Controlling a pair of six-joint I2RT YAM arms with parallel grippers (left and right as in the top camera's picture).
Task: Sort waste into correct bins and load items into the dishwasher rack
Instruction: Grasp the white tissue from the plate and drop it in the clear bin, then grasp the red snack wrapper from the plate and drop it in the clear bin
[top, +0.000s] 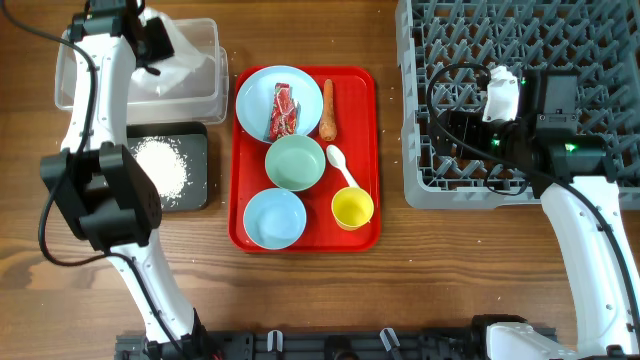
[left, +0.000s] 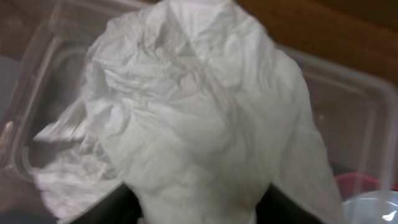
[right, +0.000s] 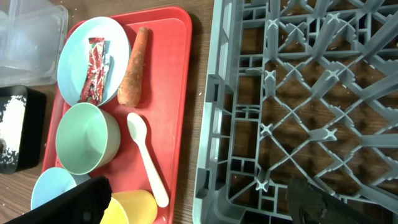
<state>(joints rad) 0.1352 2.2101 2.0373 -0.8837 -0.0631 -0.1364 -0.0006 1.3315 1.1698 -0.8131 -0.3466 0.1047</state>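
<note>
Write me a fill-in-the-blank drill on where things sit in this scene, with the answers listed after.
The white rice grains lie in the shallow black ___.
The red wrapper lies on the pale blue round ___.
The left gripper holds crumpled white paper over the clear plastic ___.
The right gripper hovers open above the grey plastic ___.
Missing words: tray; plate; tub; rack.

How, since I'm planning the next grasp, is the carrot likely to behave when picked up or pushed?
The carrot looks solid and straight, so probably stiff, not floppy. Its round, tapered shape suggests it may roll in a curve if pushed sideways on the smooth red tray. It lies close beside the plate rim, which could block a finger there.
</note>
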